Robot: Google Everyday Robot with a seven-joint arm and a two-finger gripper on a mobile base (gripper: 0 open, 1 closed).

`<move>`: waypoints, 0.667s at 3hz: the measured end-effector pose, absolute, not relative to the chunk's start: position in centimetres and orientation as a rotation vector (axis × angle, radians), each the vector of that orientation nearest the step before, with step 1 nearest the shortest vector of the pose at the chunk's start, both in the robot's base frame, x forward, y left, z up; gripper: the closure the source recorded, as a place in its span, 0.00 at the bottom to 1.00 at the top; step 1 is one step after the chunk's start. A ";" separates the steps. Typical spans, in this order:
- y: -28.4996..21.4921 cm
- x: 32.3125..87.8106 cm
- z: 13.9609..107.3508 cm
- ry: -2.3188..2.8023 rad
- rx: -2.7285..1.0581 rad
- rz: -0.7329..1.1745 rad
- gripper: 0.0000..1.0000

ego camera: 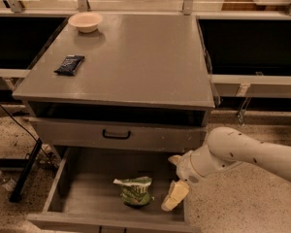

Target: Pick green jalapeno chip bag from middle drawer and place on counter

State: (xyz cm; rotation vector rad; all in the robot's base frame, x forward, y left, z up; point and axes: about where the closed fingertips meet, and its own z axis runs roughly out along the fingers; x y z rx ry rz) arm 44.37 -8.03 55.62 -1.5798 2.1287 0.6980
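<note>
While the chip bag point(134, 191) lies on the drawer point(87, 186) floor near its front, the pincer point(169, 183) hangs open just right of it, holding nothing. It should shift left, straddle the crinkly bag, close gently, then lift clear toward the counter point(136, 62).

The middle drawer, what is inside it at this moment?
In the middle drawer lies the green jalapeno chip bag, with the open hand beside it. The rear part is hidden under the upper drawer.
</note>
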 end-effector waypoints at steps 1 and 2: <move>-7.7 44.6 55.0 2.130 -1.563 0.720 0.00; -6.3 44.8 53.2 2.126 -1.542 0.811 0.00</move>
